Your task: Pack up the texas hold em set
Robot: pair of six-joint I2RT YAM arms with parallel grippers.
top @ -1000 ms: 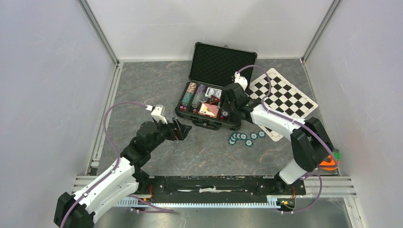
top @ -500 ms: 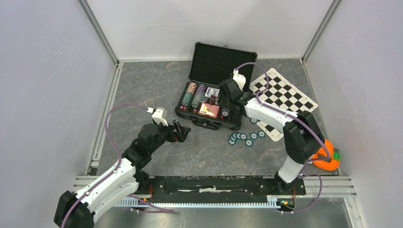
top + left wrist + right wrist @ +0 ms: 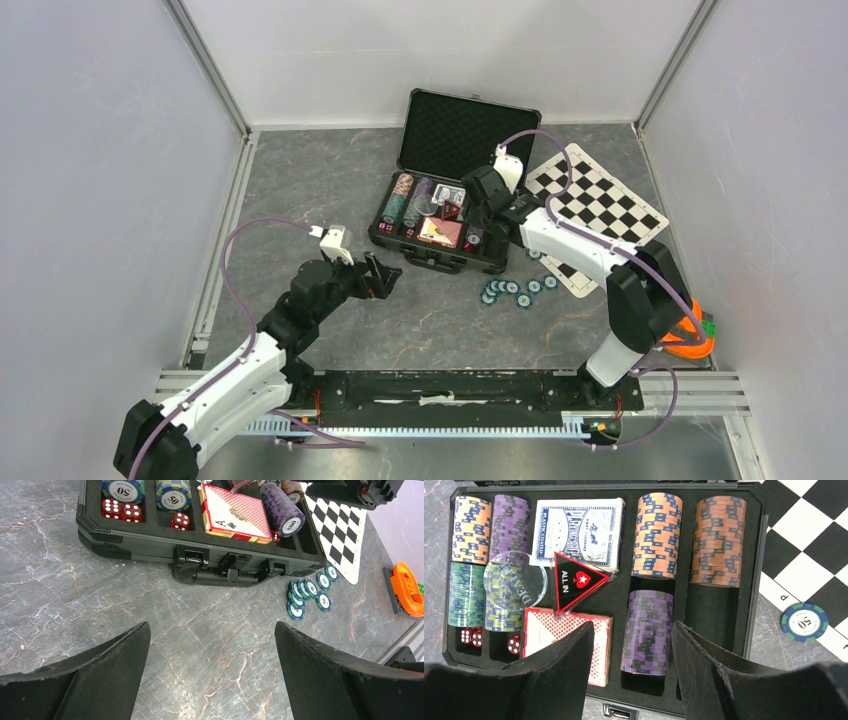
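Top external view: black case (image 3: 440, 262) lies open mid-table (image 3: 330, 190), lid standing at the far side; the right arm (image 3: 580, 250) hides its right end.
Chequered mat (image 3: 600, 205): one, just right of the case, its near-left edge under the right arm.
Left gripper (image 3: 210, 675): fingers spread wide around nothing, over bare table in front of the case's latches.
Right gripper (image 3: 634, 680): fingers parted, nothing between them, over the case's near side, covering part of the red deck (image 3: 235, 512).
Orange piece (image 3: 405, 587): one, far right, cut off by the frame.
Decks: two, red and blue deck (image 3: 576, 530), both in the case.
Chip rows (image 3: 659, 535): seven on edge in the slots; one blurred under a clear dealer disc (image 3: 516, 580).
Loose teal chips (image 3: 295, 611): roughly seven on the table right of the handle, overlapping, count unsure; another at the mat's edge.
Dice (image 3: 181, 520): three red ones show clearly, in the case's near-left slots.
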